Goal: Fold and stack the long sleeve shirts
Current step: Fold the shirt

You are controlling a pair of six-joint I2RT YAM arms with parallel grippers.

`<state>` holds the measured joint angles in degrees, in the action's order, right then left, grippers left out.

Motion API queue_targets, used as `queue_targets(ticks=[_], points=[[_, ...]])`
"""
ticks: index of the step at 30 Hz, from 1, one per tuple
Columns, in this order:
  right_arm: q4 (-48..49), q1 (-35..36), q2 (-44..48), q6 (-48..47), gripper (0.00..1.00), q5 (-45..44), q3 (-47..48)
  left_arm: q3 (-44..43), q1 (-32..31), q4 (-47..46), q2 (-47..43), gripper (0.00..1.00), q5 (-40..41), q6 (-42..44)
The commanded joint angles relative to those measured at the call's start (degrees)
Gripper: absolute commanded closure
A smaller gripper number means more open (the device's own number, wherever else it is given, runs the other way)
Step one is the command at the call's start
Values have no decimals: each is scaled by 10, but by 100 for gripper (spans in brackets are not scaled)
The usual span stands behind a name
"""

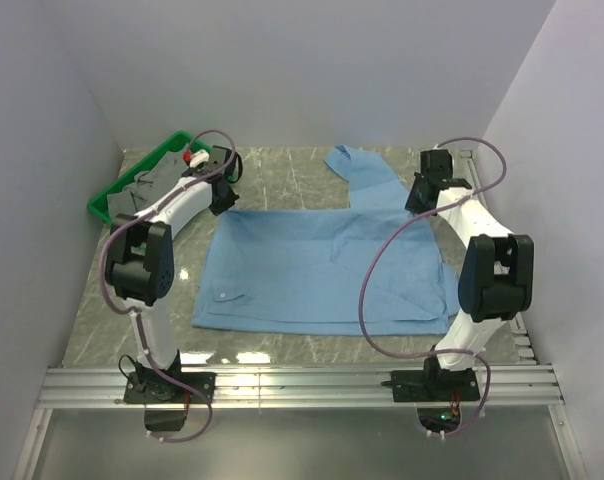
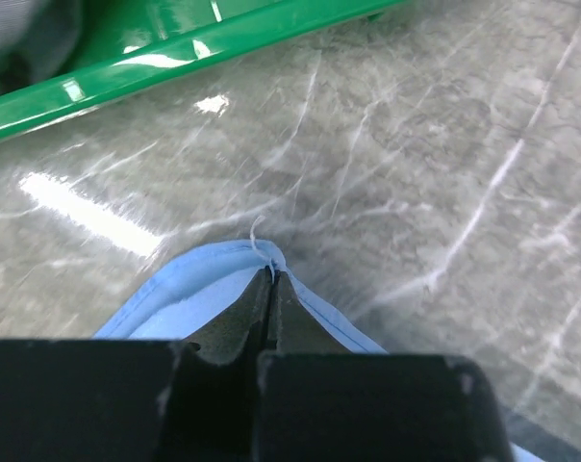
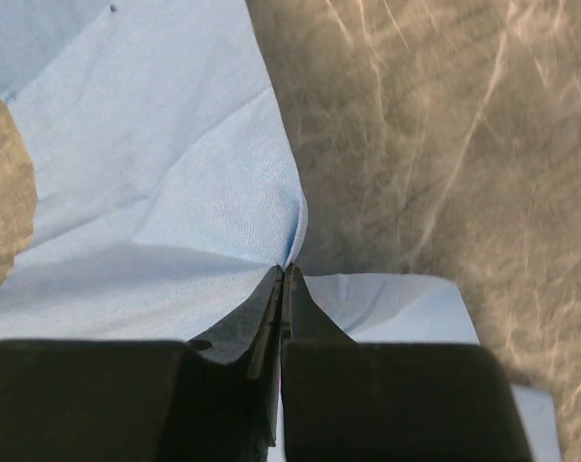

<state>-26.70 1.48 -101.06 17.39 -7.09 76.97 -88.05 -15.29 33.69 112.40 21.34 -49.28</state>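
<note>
My left gripper (image 2: 273,275) has its jaws pressed fully together on a hemmed corner of the light blue shirt (image 1: 312,270), and my right gripper (image 3: 283,271) is pinched just as tight on a fold of the same cloth. The shirt lies spread across the middle of the table (image 1: 282,348), one sleeve reaching toward the far edge, with the green tray (image 1: 104,200) in the far left corner. My own fingers hide the cloth caught between them, and I can't identify the dark grey bundle (image 1: 150,182) in the tray.
</note>
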Motion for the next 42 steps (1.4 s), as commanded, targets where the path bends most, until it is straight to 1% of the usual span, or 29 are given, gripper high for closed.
queue_targets(ticks=[1, 8, 11, 14, 19, 23, 29, 32, 33, 35, 36, 37, 38, 39, 40, 42], points=[[46, -3, 55, 37, 100, -31, -33, 31, 8, -17, -58, 99, 31, -6], [80, -2, 107, 78, 100, -12, -117, 140, 8, -35, -120, 99, 24, -27], [89, -2, 131, 98, 100, -6, -145, 176, 5, -49, -147, 99, 17, -23], [97, -2, 151, 113, 100, -2, -191, 217, 0, -62, -176, 100, 18, -21], [107, -2, 177, 138, 100, -4, -245, 281, -8, -67, -209, 100, 21, -36], [111, -2, 197, 155, 100, -21, -287, 314, -14, -68, -230, 100, 19, -53], [116, -2, 231, 164, 100, -34, -321, 352, -33, -59, -258, 100, 36, -63], [115, -2, 238, 165, 95, -31, -335, 372, -33, -53, -261, 99, 41, -78], [115, -2, 239, 166, 91, -30, -340, 376, -32, -50, -260, 99, 43, -82], [117, -2, 247, 168, 89, -23, -356, 388, -33, -45, -263, 99, 47, -90], [117, -2, 250, 171, 86, -22, -359, 391, -33, -43, -266, 97, 48, -93], [116, -2, 254, 172, 84, -20, -364, 397, -33, -43, -270, 95, 48, -91], [114, -2, 263, 172, 78, -20, -371, 400, -33, -41, -274, 91, 50, -89], [111, -2, 267, 173, 67, -19, -372, 401, -33, -40, -284, 86, 51, -87], [104, -2, 273, 173, 64, -18, -374, 402, -33, -38, -289, 78, 51, -80], [98, -2, 294, 172, 57, -16, -376, 401, -33, -28, -307, 71, 54, -74]])
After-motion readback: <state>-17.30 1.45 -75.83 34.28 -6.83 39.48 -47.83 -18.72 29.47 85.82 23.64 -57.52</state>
